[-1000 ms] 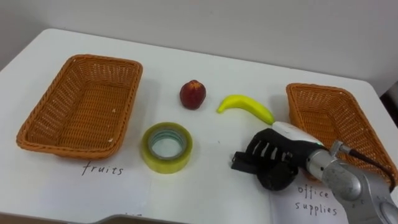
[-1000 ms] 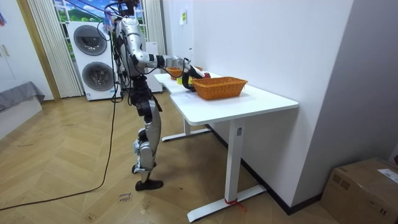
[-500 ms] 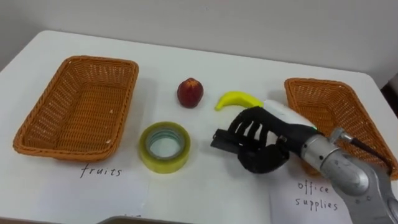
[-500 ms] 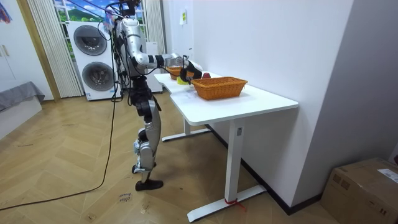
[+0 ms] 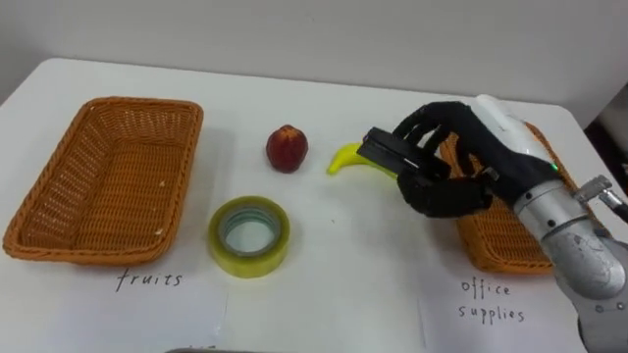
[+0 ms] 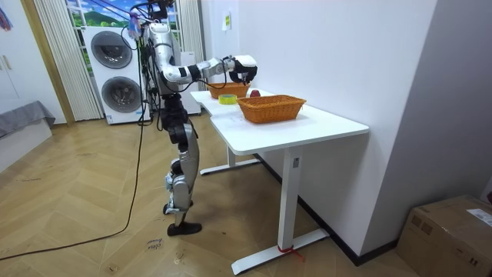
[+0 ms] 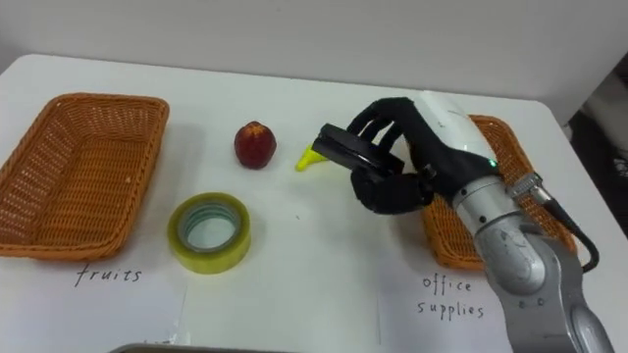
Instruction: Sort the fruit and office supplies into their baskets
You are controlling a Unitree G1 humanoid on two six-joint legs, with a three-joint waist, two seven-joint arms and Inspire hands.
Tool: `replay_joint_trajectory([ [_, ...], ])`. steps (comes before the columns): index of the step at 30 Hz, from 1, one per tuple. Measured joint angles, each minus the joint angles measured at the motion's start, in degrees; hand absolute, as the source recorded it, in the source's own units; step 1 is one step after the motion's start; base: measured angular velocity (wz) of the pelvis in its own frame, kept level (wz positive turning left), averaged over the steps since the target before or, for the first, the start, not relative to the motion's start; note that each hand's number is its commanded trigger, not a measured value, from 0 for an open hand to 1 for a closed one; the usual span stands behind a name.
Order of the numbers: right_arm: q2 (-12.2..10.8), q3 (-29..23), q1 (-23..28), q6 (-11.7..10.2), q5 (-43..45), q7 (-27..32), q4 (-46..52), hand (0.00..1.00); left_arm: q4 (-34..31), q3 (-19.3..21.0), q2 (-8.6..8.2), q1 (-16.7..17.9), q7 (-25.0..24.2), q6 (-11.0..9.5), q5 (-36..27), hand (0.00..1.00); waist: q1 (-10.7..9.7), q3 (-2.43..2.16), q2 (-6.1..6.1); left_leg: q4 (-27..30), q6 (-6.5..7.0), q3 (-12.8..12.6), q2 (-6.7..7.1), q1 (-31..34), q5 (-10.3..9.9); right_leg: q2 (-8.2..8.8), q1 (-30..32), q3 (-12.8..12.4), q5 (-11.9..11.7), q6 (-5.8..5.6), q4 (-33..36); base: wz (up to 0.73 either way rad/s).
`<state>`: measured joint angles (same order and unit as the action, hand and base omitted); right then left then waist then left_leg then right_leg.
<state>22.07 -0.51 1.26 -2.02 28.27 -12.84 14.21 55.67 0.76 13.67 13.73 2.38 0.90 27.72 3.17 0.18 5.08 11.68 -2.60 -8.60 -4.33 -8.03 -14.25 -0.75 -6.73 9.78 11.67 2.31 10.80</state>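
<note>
Holding black item in the air beside right basket

Right hand [image 5: 446, 181] is clenched round a flat, oblong black item [image 5: 391, 154], held above the table [image 5: 343, 284], over the banana [image 5: 342, 159] and at the right basket [image 5: 491, 253]'s near-left edge. Can't tell what the item is. Left basket [image 5: 59, 233]: bare wicker inside. Right basket is partly hidden by the hand; the visible part is bare too. Red fruit [image 5: 287, 148] and tape roll [image 5: 248, 235] lie on the table between the baskets.

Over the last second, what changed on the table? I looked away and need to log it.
The right hand, shut on the black object, lifted it off the table to beside the office supplies basket. The banana, red fruit, tape roll and fruits basket stayed put.
</note>
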Motion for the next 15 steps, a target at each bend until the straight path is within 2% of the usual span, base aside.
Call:
replay_joint_trajectory([
  [6,0.3,-3.9,-0.1,-0.5,0.0,4.8,0.0,1.0,-0.5,1.5,0.14,1.5,1.2,0.0,0.0,0.0,0.0,-0.34,0.66,0.0,0.0,0.0,-0.02,-0.7,0.0,-0.03,-0.2,-0.1,0.0,0.0,0.1,0.0],
  [15,0.4,-8.4,-2.4,-0.4,0.0,9.6,0.0,1.0,-0.7,3.1,-0.31,2.7,1.1,0.4,0.0,0.0,-1.7,-0.22,0.98,0.0,0.01,-0.7,-0.01,-0.9,0.0,-0.07,-0.1,-0.8,0.0,-0.01,0.0,-0.03],
])
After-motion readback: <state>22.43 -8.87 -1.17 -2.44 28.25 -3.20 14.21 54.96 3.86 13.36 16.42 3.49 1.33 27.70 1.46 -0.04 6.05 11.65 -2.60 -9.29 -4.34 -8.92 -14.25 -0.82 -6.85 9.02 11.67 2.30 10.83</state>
